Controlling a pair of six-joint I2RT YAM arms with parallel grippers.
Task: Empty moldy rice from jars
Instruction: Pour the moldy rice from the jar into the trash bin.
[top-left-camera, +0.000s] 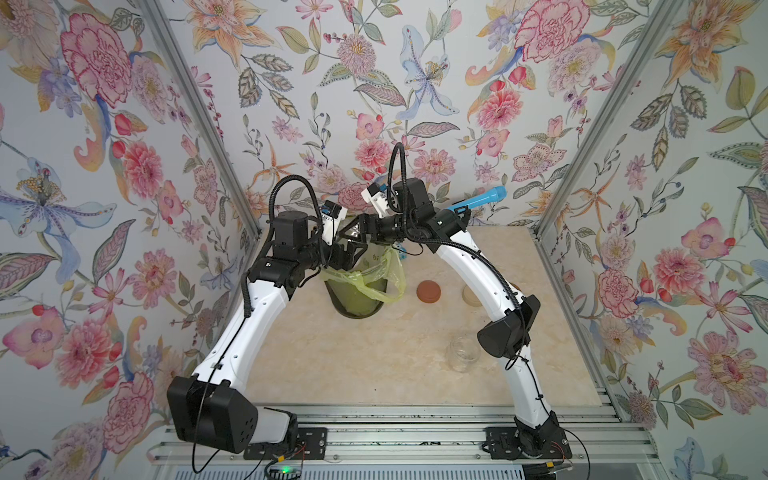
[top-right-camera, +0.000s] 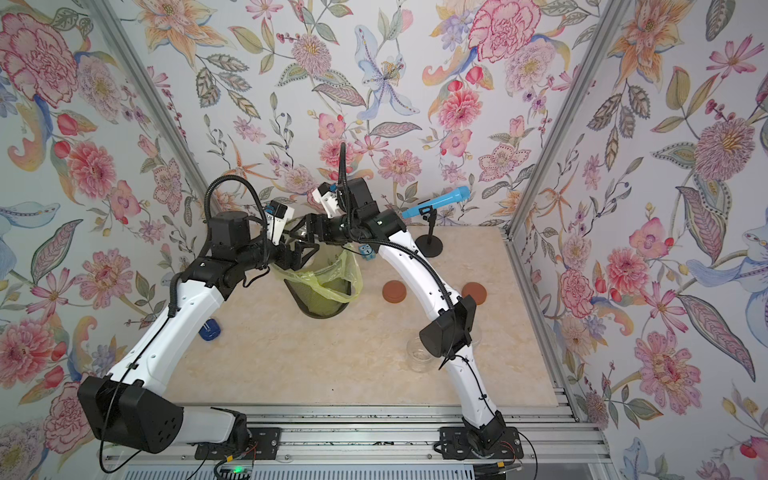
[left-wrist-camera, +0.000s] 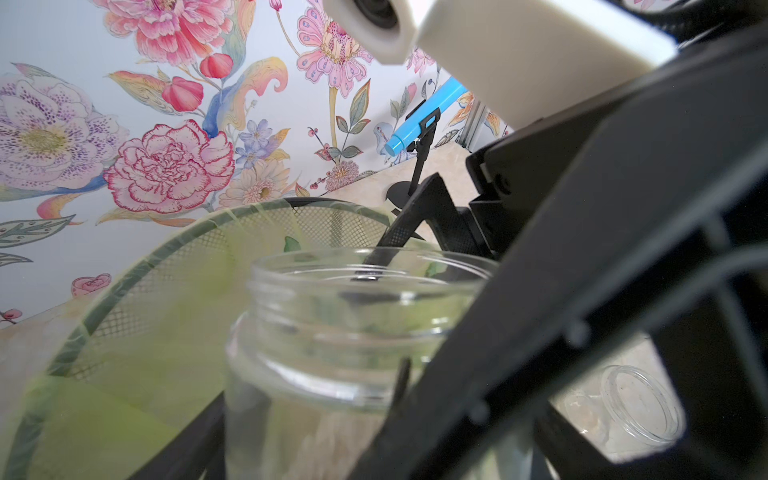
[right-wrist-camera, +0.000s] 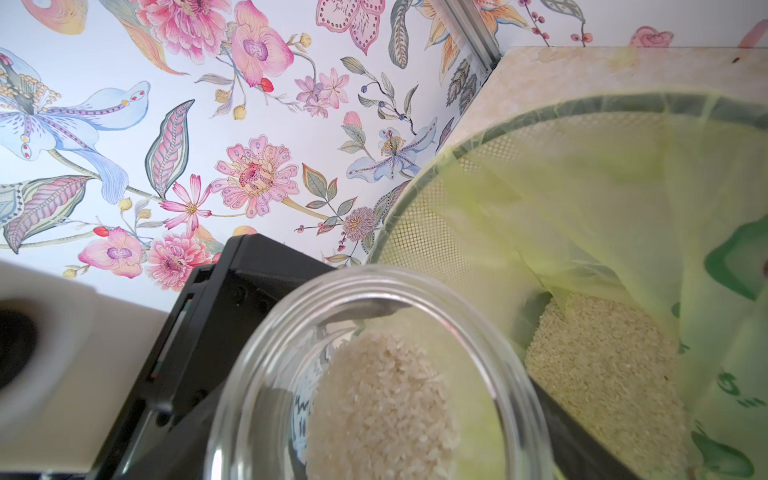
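Note:
A clear jar (left-wrist-camera: 332, 332) without a lid hangs tilted above the bin (top-left-camera: 357, 299), a dark mesh bin lined with a yellow-green bag. In the right wrist view the jar (right-wrist-camera: 257, 374) shows moldy rice (right-wrist-camera: 386, 395) heaped inside. More rice (right-wrist-camera: 602, 374) lies in the bag. My left gripper (left-wrist-camera: 324, 424) is shut on the jar's body, seen in both top views (top-left-camera: 347, 259) (top-right-camera: 299, 257). My right gripper (top-left-camera: 355, 232) (right-wrist-camera: 382, 436) has a finger on each side of the jar's mouth. Those fingers most likely press on the glass.
Two red-brown lids (top-right-camera: 394, 291) (top-right-camera: 473, 293) and a beige lid (top-left-camera: 473, 296) lie on the table right of the bin. An empty jar (top-left-camera: 462, 354) stands near the right arm's elbow. A blue microphone (top-left-camera: 482, 198) on a stand is at the back. A small blue object (top-right-camera: 210, 330) lies by the left arm.

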